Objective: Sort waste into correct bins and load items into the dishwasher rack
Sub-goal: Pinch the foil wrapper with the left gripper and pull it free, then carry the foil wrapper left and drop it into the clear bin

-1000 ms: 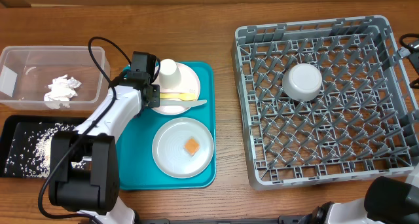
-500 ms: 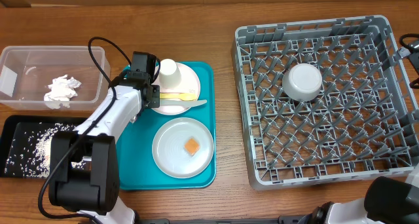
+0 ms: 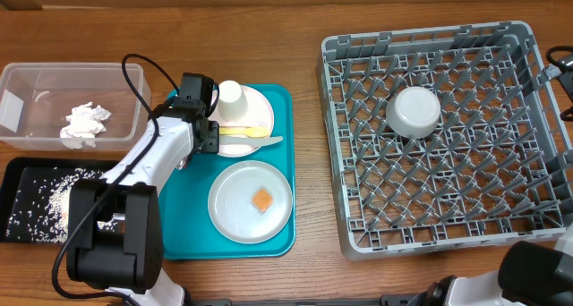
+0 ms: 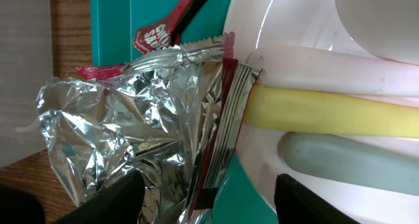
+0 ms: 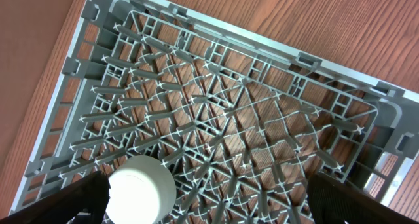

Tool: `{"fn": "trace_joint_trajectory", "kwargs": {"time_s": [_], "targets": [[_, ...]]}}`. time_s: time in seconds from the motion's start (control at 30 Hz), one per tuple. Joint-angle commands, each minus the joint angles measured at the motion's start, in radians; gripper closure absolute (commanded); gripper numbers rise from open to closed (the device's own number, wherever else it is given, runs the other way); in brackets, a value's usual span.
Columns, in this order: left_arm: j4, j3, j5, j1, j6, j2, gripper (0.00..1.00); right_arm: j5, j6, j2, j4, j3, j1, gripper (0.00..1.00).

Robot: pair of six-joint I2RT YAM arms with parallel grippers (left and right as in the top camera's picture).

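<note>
My left gripper [image 3: 205,135] [image 4: 209,207] is open, low over the crumpled silver foil [image 4: 131,126] and red wrappers [image 4: 177,27] at the left rim of the pinkish-white plate [image 3: 255,109] [image 4: 275,27]. Its fingers straddle the foil's near edge. In the overhead view the foil is hidden under the gripper. That plate holds a small white cup [image 3: 231,94], a yellow utensil [image 4: 327,112] and pale utensils [image 4: 353,162]. A second pale plate [image 3: 235,212] holds the orange food square [image 3: 261,199]. My right gripper [image 5: 209,207] is open above the grey dishwasher rack [image 3: 358,225] [image 5: 275,119], which holds an upturned white bowl [image 3: 413,111] [image 5: 141,194].
Both plates sit on the teal tray [image 3: 279,239]. The clear tub [image 3: 27,78] at back left holds a crumpled white napkin [image 3: 84,124]. The black tray [image 3: 22,172] in front of it holds rice grains [image 3: 54,197]. My left arm crosses between the tub and the teal tray.
My left gripper has shifted slightly forward along the plate's left rim. Nothing else has moved.
</note>
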Motion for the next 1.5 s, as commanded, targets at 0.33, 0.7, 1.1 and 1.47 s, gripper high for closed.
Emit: {"fn": "trace_joint_trajectory", "kwargs": {"time_s": [0.33, 0.7, 1.1, 1.47], "targets": [[0.003, 0.018, -0.029, 0.018, 0.018, 0.043, 0.51, -0.001, 0.005, 0.001, 0.003, 0.01, -0.002, 0.0], [0.0, 0.026, -0.028, 0.023, 0.018, 0.04, 0.74, -0.001, 0.005, 0.001, 0.003, 0.009, -0.002, 0.0], [-0.095, 0.132, -0.024, 0.023, 0.004, 0.039, 0.96, -0.001, 0.005, 0.001, 0.003, 0.01, -0.002, 0.0], [-0.175, 0.269, 0.182, 0.021, 0.002, -0.063, 0.96, -0.001, 0.005, 0.001, 0.003, 0.009, -0.002, 0.0]]}}
